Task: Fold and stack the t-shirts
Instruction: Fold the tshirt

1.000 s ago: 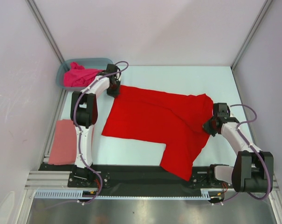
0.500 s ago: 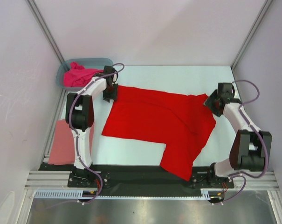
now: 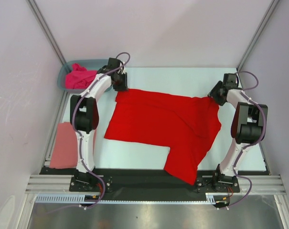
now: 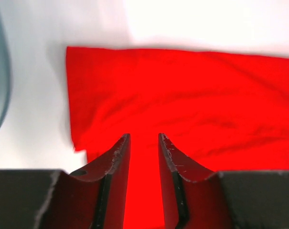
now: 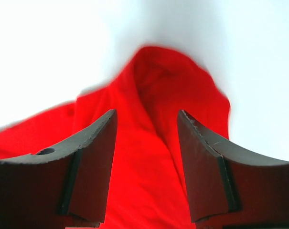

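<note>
Left gripper (image 4: 143,138) hangs open and empty at the far left corner of the spread-out red shirt (image 3: 158,124), right gripper (image 5: 146,114) hangs open and empty at its far right corner, a pink shirt (image 3: 80,76) sits in a tub (image 3: 62,82) past its far left corner, and a salmon shirt (image 3: 64,145) lies to its left.

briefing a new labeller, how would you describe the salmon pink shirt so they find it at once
Look at the pale table, then its left edge, just outside the left arm. The salmon-pink shirt lies there as a flat folded rectangle. It is paler than the red shirt spread mid-table and the magenta shirt bunched in the tub at the far-left corner.
</note>
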